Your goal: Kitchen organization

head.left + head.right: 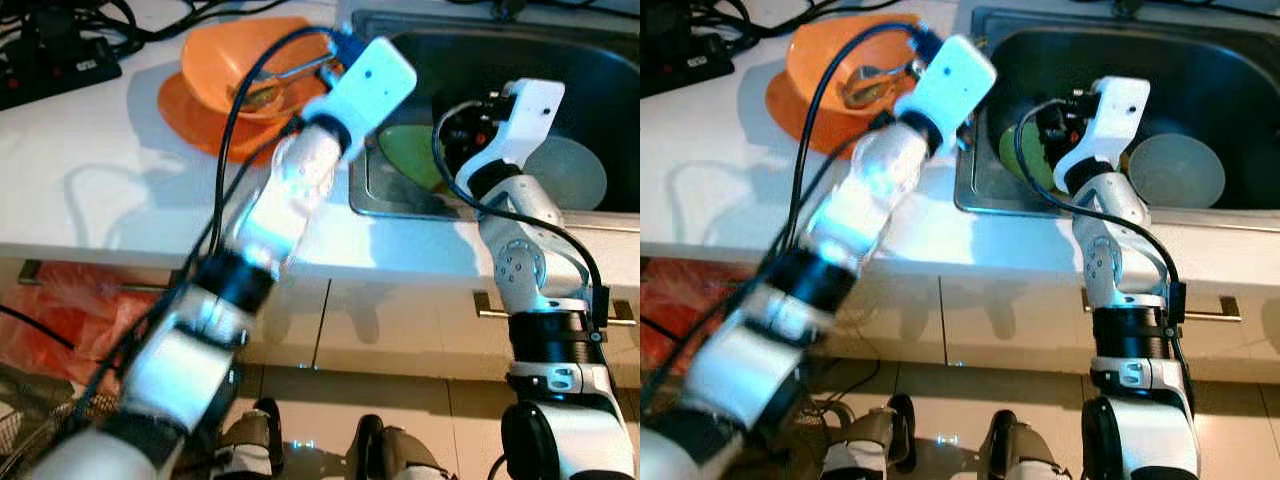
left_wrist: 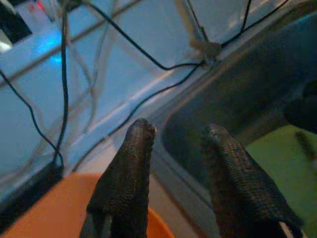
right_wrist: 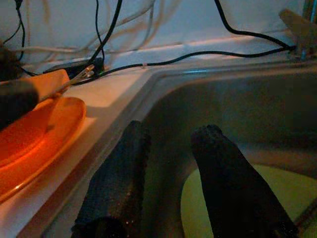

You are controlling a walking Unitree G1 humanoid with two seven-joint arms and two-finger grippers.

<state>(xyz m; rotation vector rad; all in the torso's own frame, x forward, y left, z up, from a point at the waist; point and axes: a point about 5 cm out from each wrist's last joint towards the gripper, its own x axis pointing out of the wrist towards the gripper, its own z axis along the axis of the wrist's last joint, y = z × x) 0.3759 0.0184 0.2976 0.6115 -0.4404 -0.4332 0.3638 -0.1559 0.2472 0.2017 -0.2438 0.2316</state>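
Observation:
An orange bowl (image 1: 225, 60) holding a metal utensil (image 1: 875, 78) sits on an orange plate (image 1: 185, 110) on the white counter (image 1: 90, 170), left of the steel sink (image 1: 600, 70). A green plate (image 1: 405, 155) and a grey bowl (image 1: 565, 172) lie in the sink. My left gripper (image 2: 176, 131) hovers open over the bowl's rim next to the sink's edge, nothing between its fingers. Above the sink at its left side, my right gripper (image 3: 171, 131) is open well above the green plate (image 3: 247, 198), holding nothing.
A black power strip (image 1: 50, 60) and loose cables (image 2: 148, 54) lie along the back of the counter. Below are cabinet doors with metal handles (image 1: 485, 312), a red bag (image 1: 70, 305) and a wire basket (image 1: 30, 425) on the floor at left.

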